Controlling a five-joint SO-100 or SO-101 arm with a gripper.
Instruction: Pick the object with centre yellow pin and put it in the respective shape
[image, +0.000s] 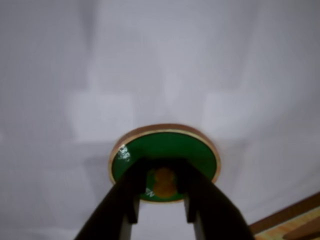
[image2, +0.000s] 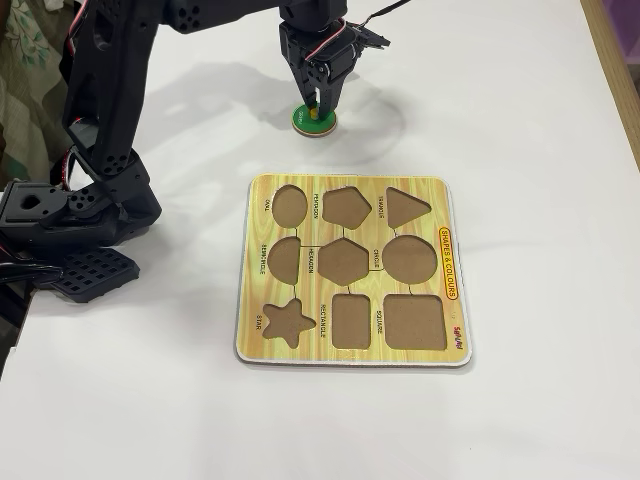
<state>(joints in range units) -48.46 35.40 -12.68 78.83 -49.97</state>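
1 green disc (image2: 314, 119) lying on white table (image2: 520, 130) above board (image2: 355, 272) | gripper (image2: 316, 101) fingers (image: 125, 195) pinching its yellow pin (image: 164, 182) | board: 9 cutouts, reading "SHAPES & COLOURS", "STAR", "SQUARE" | wrist view showing pin close; fixed view alone showing whole board

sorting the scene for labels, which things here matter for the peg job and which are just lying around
Part of the job:
- green round piece with its yellow pin
- shape board, circle recess
- gripper

Just lying about:
- patterned cloth at the table's edge
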